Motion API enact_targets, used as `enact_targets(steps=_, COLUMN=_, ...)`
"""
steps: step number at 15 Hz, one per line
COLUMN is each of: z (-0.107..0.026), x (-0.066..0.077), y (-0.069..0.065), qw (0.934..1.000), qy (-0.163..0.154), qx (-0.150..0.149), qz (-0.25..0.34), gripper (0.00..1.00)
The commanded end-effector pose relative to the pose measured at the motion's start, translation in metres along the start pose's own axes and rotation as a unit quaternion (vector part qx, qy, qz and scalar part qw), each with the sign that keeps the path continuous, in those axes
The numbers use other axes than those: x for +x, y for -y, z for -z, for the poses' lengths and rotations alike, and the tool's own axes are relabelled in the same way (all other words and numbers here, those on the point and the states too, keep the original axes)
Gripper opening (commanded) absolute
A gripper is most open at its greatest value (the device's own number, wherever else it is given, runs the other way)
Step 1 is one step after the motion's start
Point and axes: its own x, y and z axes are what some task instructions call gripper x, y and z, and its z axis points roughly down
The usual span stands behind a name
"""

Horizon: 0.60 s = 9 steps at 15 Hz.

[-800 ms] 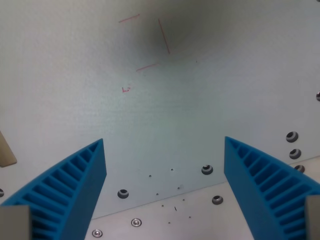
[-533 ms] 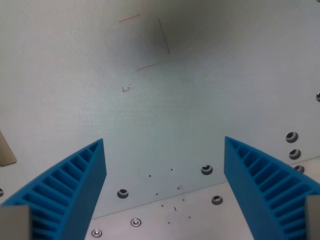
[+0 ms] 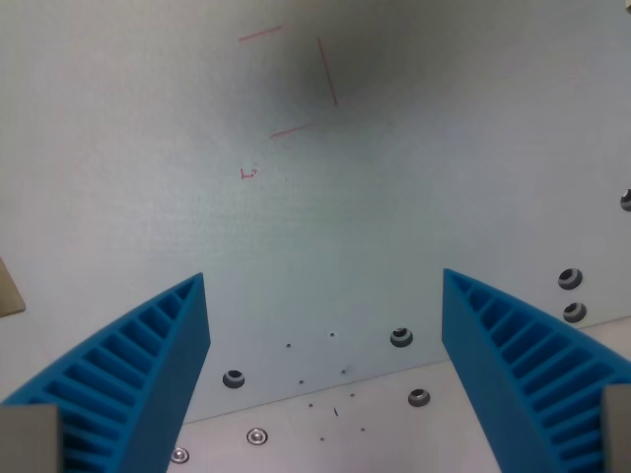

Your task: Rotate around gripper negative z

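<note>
Gripper point(image 3: 325, 296) of the single arm, seen from the wrist camera: it occupies the lower part of the view, jaws spread wide and released, with nothing between them. Pale grey tabletop point(image 3: 394, 197) fills almost the whole frame beneath and beyond the tool; a soft dark shadow lies across its upper centre. Blue ribbed fingers point(image 3: 128, 379) rise from the two bottom corners, one at the wrist view's left and one at its right, each tapering to a tip that points inward and upward; both tips hang apart from the surface markings. Lighter panel edge point(image 3: 296, 414) crosses the bottom of the frame on a slant, between the fingers. Thin red lines point(image 3: 326, 71) are drawn on the tabletop near the top, three strokes forming an incomplete rectangle, with a small red mark point(image 3: 248, 173) below them to the left. Recessed bolts point(image 3: 400, 338) dot the lower area and the right margin. Tan object point(image 3: 8, 294), cut off by the left edge, cannot be identified.
</note>
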Motion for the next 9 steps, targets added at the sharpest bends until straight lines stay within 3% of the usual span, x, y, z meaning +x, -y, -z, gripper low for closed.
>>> enact_targets(steps=1, z=0.0022, x=-0.0001, y=-0.0009, qw=0.9986, qy=-0.002, qx=0.000, qz=0.052, gripper=1.00)
enact_targets(steps=9, z=0.0022, x=-0.0001, y=-0.0009, qw=0.9951, qy=-0.002, qx=0.000, qz=0.099, gripper=1.00)
